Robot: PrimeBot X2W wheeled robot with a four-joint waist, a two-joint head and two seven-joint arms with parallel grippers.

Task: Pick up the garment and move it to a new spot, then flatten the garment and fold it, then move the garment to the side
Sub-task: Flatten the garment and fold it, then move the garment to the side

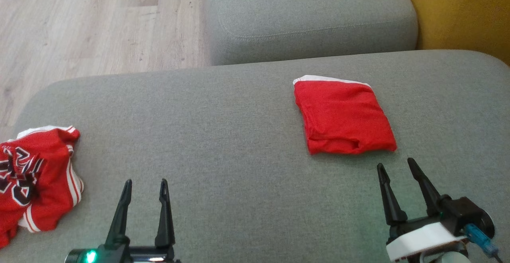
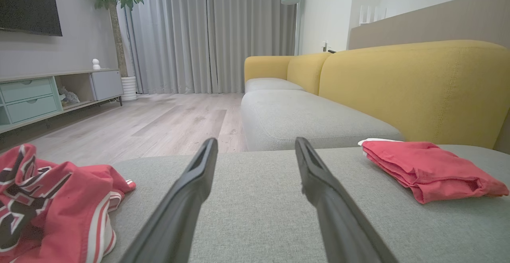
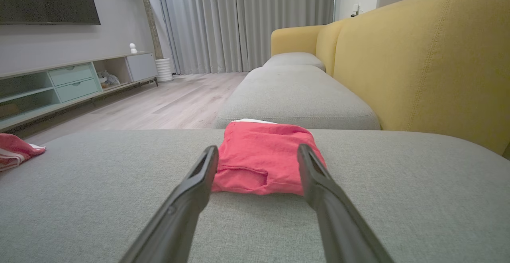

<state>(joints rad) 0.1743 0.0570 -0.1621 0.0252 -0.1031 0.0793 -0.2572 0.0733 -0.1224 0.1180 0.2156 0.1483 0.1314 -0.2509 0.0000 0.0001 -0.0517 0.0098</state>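
Both claws empty over the grey seat cushion [image 1: 239, 143] – one garment folded, one in a heap.

In the head view the folded red garment [image 1: 343, 115] lies flat on the cushion at about 2 o'clock, a white edge showing along its far side. The right gripper [image 1: 395, 162], at 5 o'clock, is just short of its near edge, fingers parted and holding nothing. The left gripper [image 1: 146, 181], at 7 o'clock, is likewise spread and empty above bare cushion. The crumpled red jersey [image 1: 38, 175] with white stripes and black lettering sits at 8 o'clock, at the cushion's left end – well apart from the folded piece. A yellow backrest [image 3: 430, 63] rises at 3 o'clock in the right wrist view.
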